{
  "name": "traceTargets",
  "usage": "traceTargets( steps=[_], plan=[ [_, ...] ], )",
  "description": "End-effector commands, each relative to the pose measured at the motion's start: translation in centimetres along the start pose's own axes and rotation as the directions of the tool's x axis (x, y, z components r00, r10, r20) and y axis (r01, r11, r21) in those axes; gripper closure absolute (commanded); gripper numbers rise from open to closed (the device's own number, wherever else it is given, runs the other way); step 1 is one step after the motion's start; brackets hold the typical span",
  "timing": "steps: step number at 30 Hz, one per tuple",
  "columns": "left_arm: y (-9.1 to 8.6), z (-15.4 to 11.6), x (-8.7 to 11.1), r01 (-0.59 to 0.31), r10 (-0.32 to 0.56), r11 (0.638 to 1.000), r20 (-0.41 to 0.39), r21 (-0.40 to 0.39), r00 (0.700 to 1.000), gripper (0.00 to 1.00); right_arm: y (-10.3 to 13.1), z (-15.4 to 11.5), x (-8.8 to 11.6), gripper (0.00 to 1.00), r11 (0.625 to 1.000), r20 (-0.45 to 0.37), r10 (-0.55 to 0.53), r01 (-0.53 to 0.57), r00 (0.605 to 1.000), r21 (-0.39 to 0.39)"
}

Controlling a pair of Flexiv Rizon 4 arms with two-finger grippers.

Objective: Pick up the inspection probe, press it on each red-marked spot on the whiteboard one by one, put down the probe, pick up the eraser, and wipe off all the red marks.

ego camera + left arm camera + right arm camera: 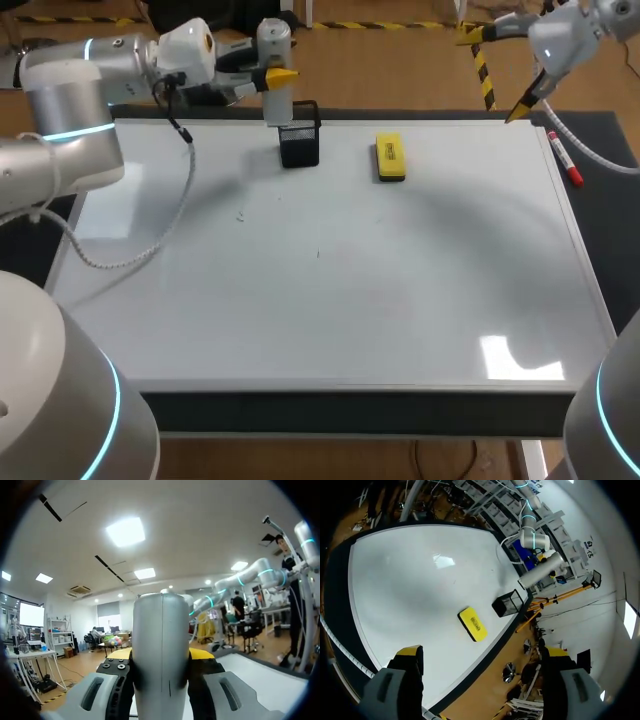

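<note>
A dark desk (600,150) carries a large whiteboard (330,300) that lies flat and covers nearly all of it, leaving dark strips along the far, right and near edges. On the whiteboard near its far edge stands a black mesh holder (299,146), and just to its right, apart from it, lies a yellow eraser (390,158). A red-capped marker (564,159) lies along the whiteboard's right edge. A few faint specks dot the white surface.
</note>
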State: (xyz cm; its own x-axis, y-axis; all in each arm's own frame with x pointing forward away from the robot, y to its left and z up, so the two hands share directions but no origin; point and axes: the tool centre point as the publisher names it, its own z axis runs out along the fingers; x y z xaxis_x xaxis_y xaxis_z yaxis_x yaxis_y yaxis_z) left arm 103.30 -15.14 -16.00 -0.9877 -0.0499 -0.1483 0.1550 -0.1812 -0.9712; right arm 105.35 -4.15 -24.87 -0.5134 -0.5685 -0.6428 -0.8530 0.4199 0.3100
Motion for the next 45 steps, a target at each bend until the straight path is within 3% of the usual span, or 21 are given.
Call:
traceTargets(
  steps=[1, 12, 45],
  plan=[
    [0.5, 0.9, -1.7, 0.004, -0.004, 1.0, -0.054, 0.013, 0.999, 1.0, -0.1, 0.0, -0.1, 0.0, 1.0, -0.004, -0.002, 0.002, 1.0, 0.001],
    [1.9, 2.3, -2.8, 0.019, -0.018, 0.999, -0.039, 0.032, 0.999, 1.0, -0.1, 0.0, -0.1, 0.0, 1.0, -0.004, -0.002, 0.002, 1.0, 0.001],
    [5.5, 2.6, -4.7, 0.038, -0.037, 0.999, -0.015, 0.024, 0.999, 1.0, -0.1, 0.0, -0.1, 0.0, 1.0, -0.004, -0.002, 0.002, 1.0, 0.001]
  ],
)
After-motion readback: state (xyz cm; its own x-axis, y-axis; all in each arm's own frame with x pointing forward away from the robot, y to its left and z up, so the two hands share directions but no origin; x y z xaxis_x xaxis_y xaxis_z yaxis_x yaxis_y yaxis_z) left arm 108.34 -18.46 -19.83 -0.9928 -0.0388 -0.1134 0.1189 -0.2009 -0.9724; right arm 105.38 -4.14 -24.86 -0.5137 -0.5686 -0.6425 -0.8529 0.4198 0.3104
